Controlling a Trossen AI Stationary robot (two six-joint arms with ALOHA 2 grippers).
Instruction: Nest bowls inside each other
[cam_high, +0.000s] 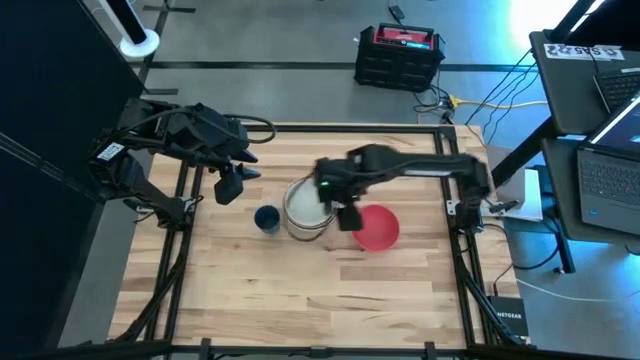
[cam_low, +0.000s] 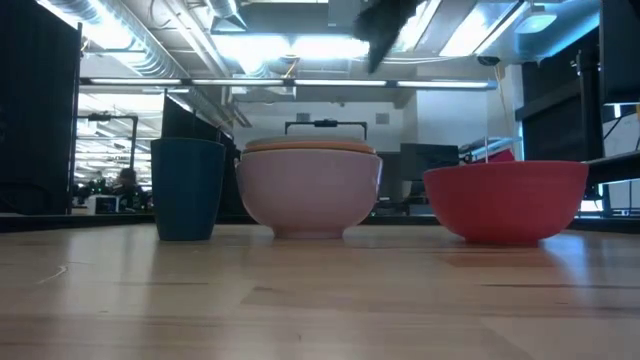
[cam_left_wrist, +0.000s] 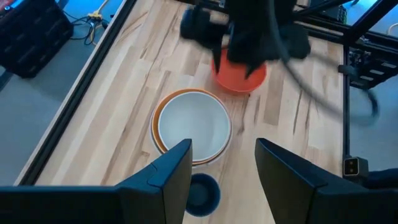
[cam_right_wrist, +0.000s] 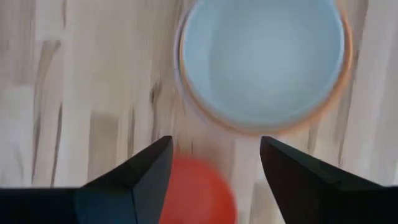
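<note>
A stack of nested bowls (cam_high: 304, 208) stands on its base at mid-table. Its inner bowl is white (cam_right_wrist: 264, 56), an orange rim (cam_left_wrist: 163, 107) shows around that, and the outer wall looks pale (cam_low: 308, 192). A red bowl (cam_high: 379, 228) stands alone to its right, partly hidden by my right arm in the left wrist view (cam_left_wrist: 241, 78). My right gripper (cam_right_wrist: 214, 146) hangs open above the gap between the stack and the red bowl (cam_right_wrist: 198, 193), touching neither. My left gripper (cam_left_wrist: 224, 168) waits open, raised over the table's left part (cam_high: 230, 186).
A small dark blue cup (cam_high: 266, 218) stands upright just left of the stack (cam_low: 187, 188). Dark frame rails (cam_high: 180, 250) run along the table's left and right sides. Bare wood lies toward the near edge (cam_high: 320, 300).
</note>
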